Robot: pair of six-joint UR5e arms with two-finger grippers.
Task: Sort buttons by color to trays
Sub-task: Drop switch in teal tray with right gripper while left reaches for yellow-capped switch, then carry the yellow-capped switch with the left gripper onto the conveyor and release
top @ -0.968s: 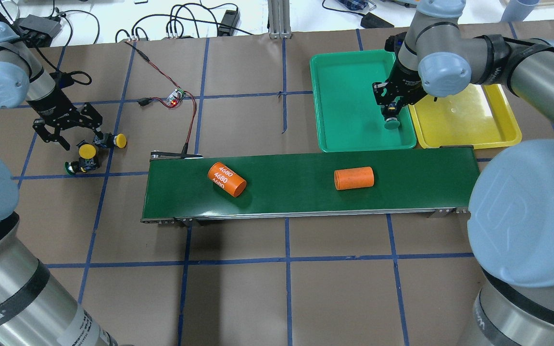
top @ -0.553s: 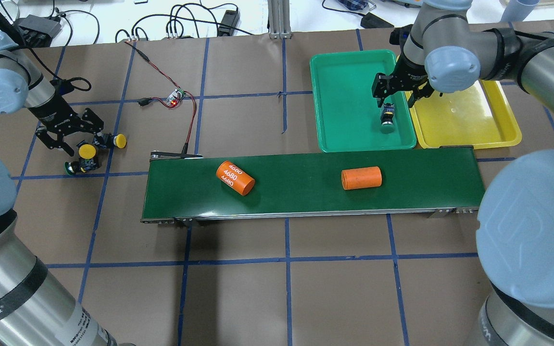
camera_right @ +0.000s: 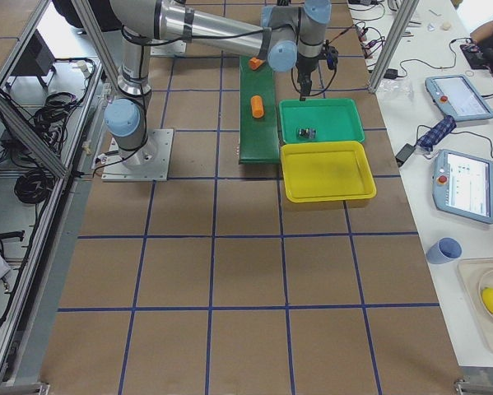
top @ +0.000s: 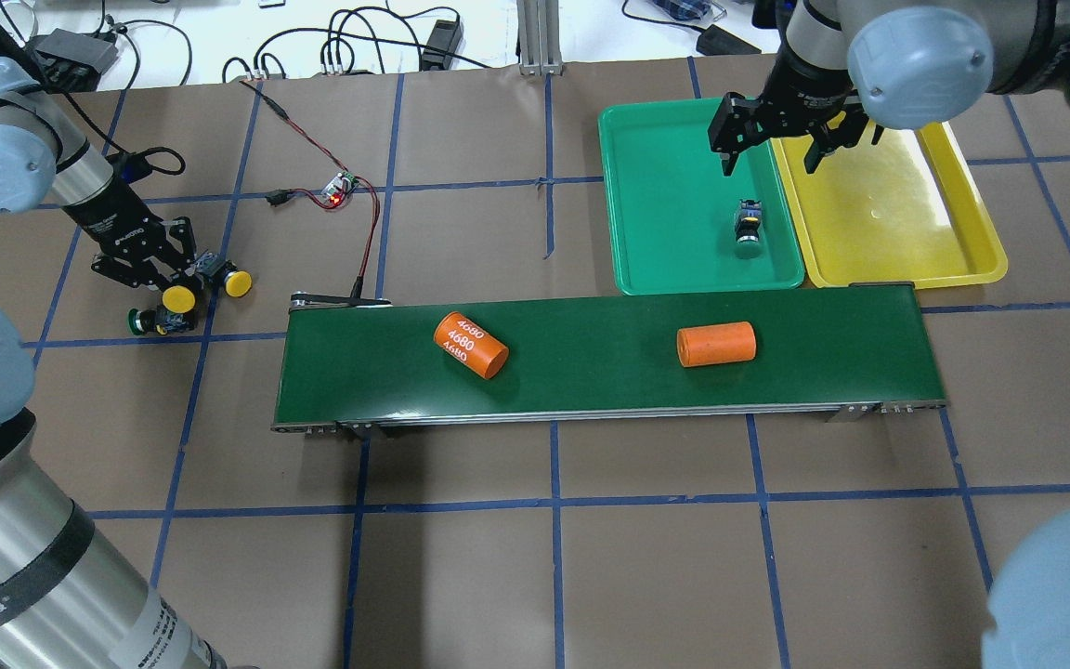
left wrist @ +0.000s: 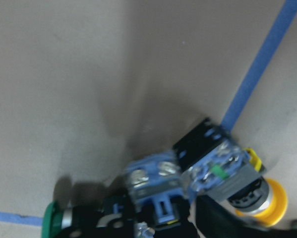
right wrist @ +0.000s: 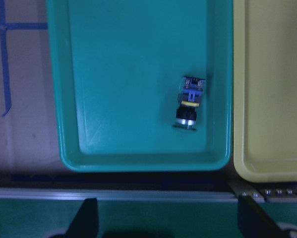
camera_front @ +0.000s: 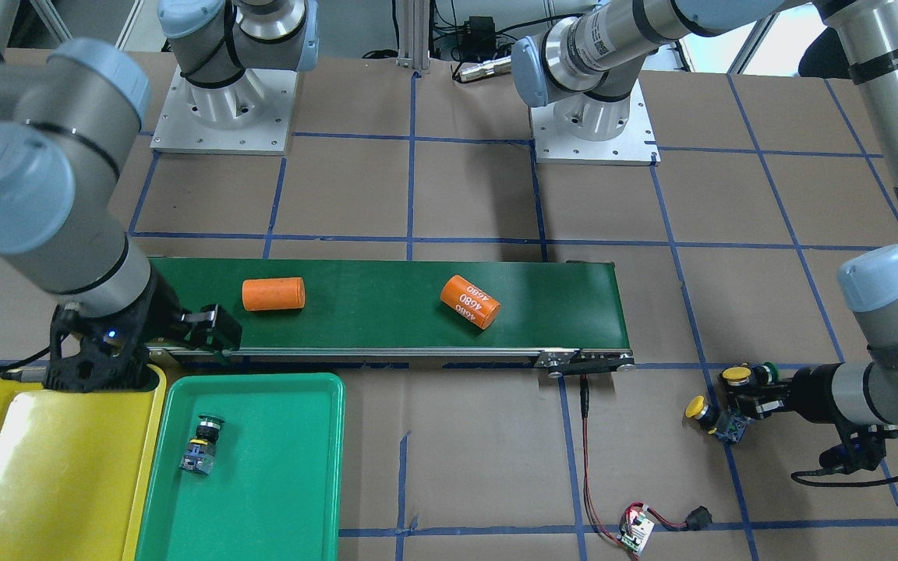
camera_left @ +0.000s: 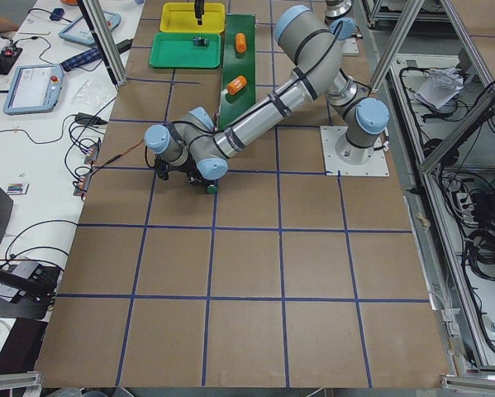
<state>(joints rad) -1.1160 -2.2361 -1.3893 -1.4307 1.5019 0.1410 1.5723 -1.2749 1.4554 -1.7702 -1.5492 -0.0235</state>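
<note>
A green button point(top: 747, 228) lies on its side in the green tray point(top: 665, 186), also seen in the right wrist view point(right wrist: 189, 103). My right gripper point(top: 769, 165) hangs open above the border between this tray and the yellow tray point(top: 897, 214), which holds nothing. At the far left, two yellow buttons point(top: 179, 298) point(top: 238, 283) and a green button point(top: 137, 322) are clustered on the table. My left gripper point(top: 162, 277) is low over this cluster and is closing. The left wrist view shows a yellow button point(left wrist: 267, 198) and a green cap point(left wrist: 54, 223) close up.
A dark-green conveyor belt point(top: 591, 381) crosses the middle, carrying an orange cylinder marked 4680 point(top: 471, 345) and a plain orange cylinder point(top: 716, 344). A small circuit board point(top: 342, 186) with red and black wires lies behind the belt's left end.
My right gripper let go of the green button in the green tray, then rose and drew back. The left gripper dropped onto the button cluster. Both cylinders moved right on the belt.
</note>
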